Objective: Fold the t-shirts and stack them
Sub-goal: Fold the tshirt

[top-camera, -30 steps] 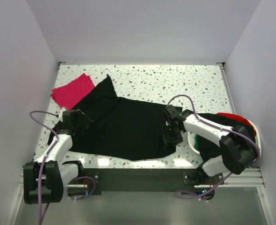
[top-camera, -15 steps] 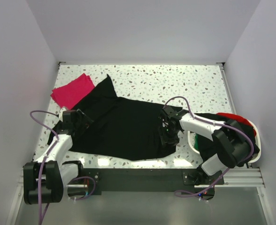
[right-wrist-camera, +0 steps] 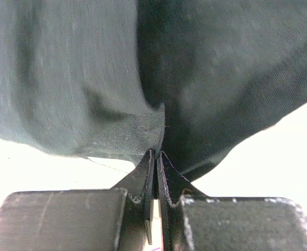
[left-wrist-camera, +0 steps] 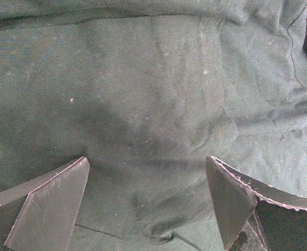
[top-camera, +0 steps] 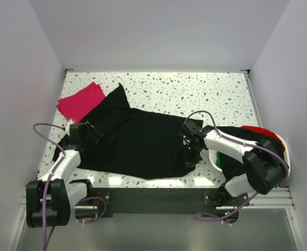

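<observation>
the black t-shirt (top-camera: 138, 144) lies spread over the near half of the table (top-camera: 195, 91), bare top beyond it. right gripper (right-wrist-camera: 156, 167) is pinched tight on its right hem; left gripper (left-wrist-camera: 148, 167) gapes wide above its left edge, holding nothing. the folded pink t-shirt (top-camera: 81, 100) lies at far left.

Top cam hangs high above and behind the 2 arms, looking down on the whole table (top-camera: 195, 89), bases along the bottom edge. Both wrist cams sit super close to the black t-shirt (top-camera: 138, 141), left gripper (left-wrist-camera: 148, 172) poking in at the bottom corners, right gripper (right-wrist-camera: 155, 157) at bottom middle on the cloth's edge. That shirt's what all 3 views share.
</observation>
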